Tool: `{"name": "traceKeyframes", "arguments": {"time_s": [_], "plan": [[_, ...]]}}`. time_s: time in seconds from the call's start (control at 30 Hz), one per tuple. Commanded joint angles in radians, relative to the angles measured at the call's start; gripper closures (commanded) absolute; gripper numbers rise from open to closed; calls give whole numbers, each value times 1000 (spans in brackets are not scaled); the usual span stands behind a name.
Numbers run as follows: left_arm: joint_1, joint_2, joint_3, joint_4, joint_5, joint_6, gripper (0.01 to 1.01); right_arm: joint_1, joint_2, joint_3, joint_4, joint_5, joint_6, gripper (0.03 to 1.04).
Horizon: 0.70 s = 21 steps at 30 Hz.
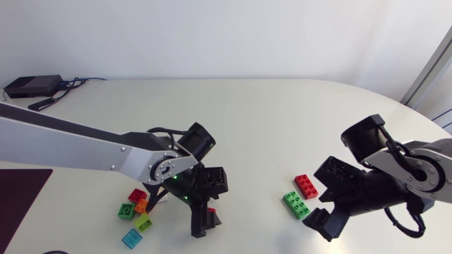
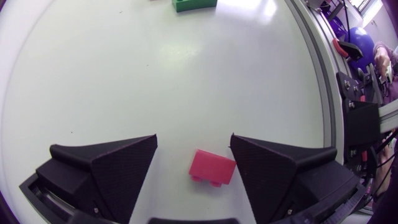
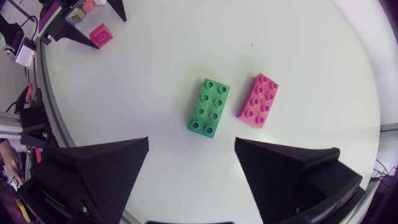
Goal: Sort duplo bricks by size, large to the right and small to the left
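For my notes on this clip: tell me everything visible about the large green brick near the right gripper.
The green brick is a long two-by-four piece with eight round studs in two rows. It looks like smooth, slightly glossy moulded plastic. It lies flat on the table, studs up, beside a red brick of the same size, with a narrow gap between them. It sits just ahead of the right gripper, whose open fingers do not touch it. Nothing rests on it.
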Motion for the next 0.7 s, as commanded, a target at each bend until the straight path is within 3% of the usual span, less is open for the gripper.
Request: {"name": "traceKeyframes", "arguments": {"time_s": [0.0, 0.03, 0.07, 0.27, 0.53, 0.67], "plan": [[-2, 29, 17, -3, 8, -12, 539, -14, -1, -35, -13, -12, -27, 72], [4, 23, 9, -6, 8, -10, 728, -17, 0, -35, -11, -18, -30, 72], [10, 17, 5, -17, 8, -9, 767, -17, 2, -35, -10, -19, -31, 72], [65, -60, -81, -87, 6, 54, 774, -16, 37, -19, 15, -22, -31, 72], [307, -190, -181, -153, -6, 208, 777, 43, 140, 18, 101, -5, 12, 72], [349, -209, -193, -161, -23, 231, 775, 69, 235, 24, 191, 51, 36, 72]]}}
